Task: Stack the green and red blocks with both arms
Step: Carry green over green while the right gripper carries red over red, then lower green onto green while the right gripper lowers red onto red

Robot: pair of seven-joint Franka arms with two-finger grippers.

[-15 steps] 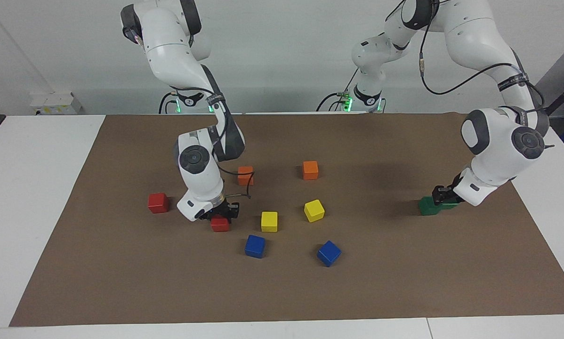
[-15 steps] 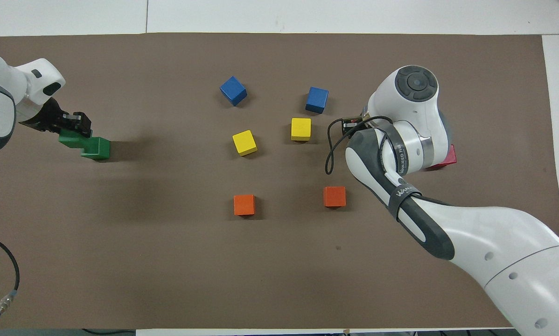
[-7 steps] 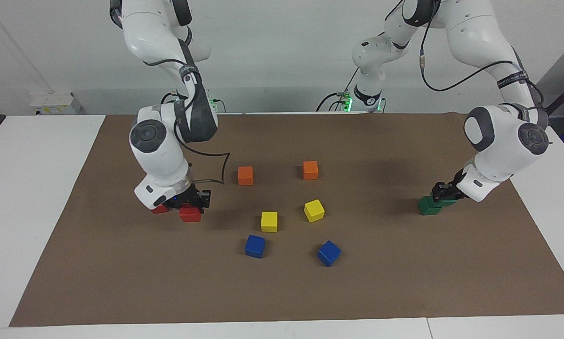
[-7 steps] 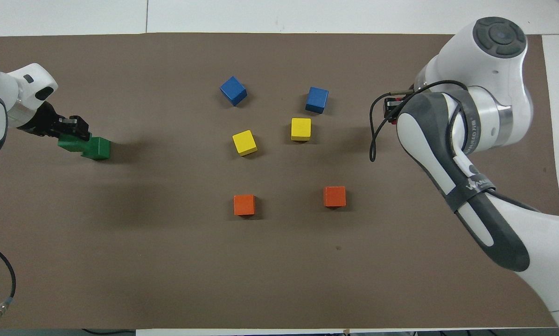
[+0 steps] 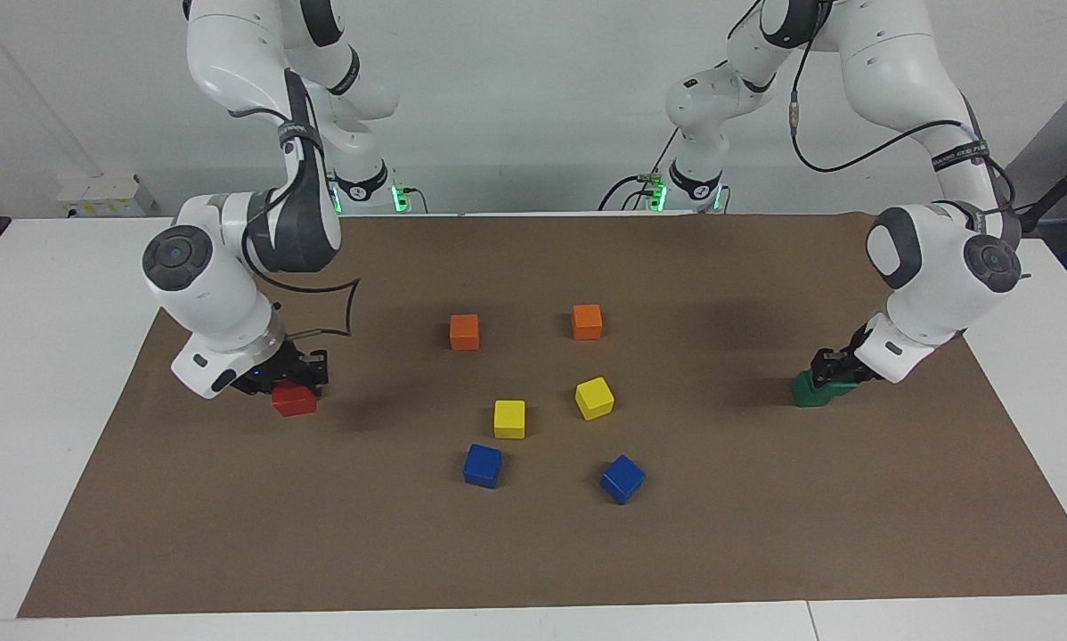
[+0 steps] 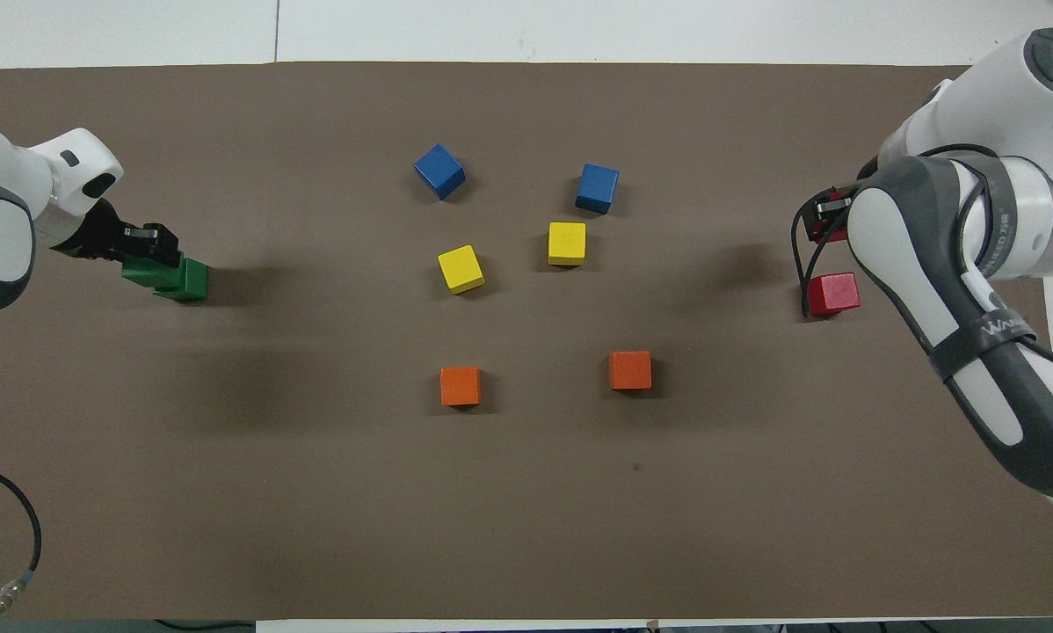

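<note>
Though not quite stacked yet, pretty close at both ends of the tabletop [image 5: 52, 374]. Right claw [image 5: 297, 382] clamped tight on held red [image 5: 294, 402], well above the table toward the right arm's end and just beside loose red [image 6: 834, 293]. Presumably parked there for setting one on the other, so not over its mark yet, judging by the overhead view. Left claw [image 5: 833, 366] clamped just as tight on held green [image 5: 848, 385], toward the left arm's end, pressed up against loose green [image 5: 808, 390] but shifted off to one side instead of square on top. Guessing a bit more lining up needed before letting go. Both cubes gripped from above with wrists pointing nearly straight down, probably to keep the undersides free for putting down. Orange cubes [image 5: 464, 331], yellow cubes [image 5: 509, 418] and blue cubes [image 5: 482, 466] sitting in the middle, well apart from either claw. Not part of the job, so no reason to go near them. Now the hard-to-see stuff. From the facing view, only one red showing, loose red tucked out of sight by the claw and its cube. From overhead, held red mostly covered by the right forearm, just a sliver of red peeking out. Impossible to tell whether held green rests on loose green or hangs barely above it. Both arms cut off at the overhead frame edges too.
</note>
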